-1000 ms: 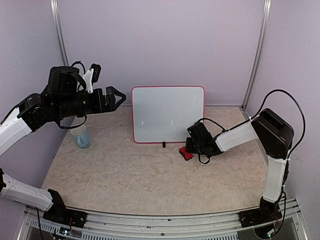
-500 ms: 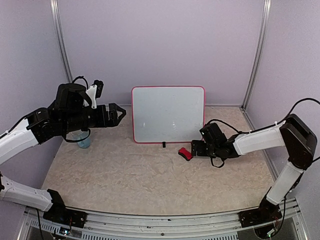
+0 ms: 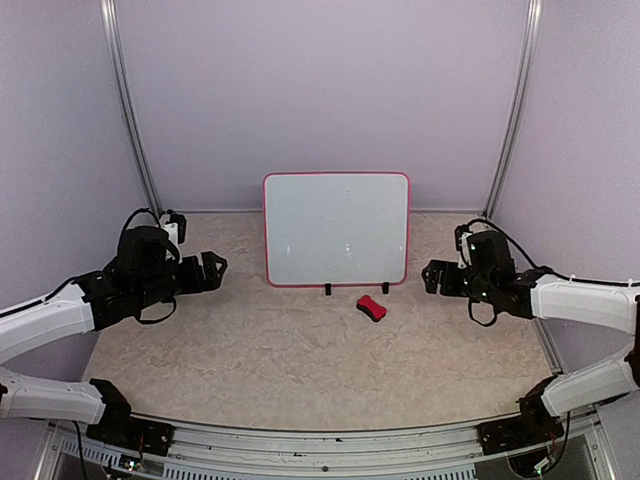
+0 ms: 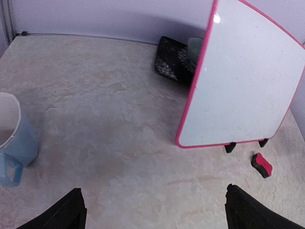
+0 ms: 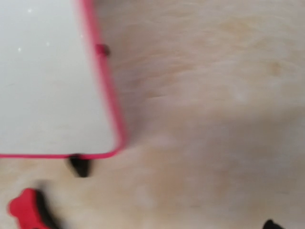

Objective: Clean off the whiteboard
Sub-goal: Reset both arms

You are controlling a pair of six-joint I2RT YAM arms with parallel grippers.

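Whiteboard (image 3: 336, 228) is standing upright at the table (image 3: 250, 350) back, looking clean, eraser (image 3: 372, 308) lying just in front. Left gripper (image 3: 212, 270), right gripper (image 3: 432, 277): the 2 are gaping wide, empty. Erasing seemingly done; next, just keeping clear.

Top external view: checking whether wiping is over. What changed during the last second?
The right gripper let go of the red eraser and drew back rightward, open. The left gripper, open, came down and back from beside the whiteboard. Whiteboard and eraser stayed put.
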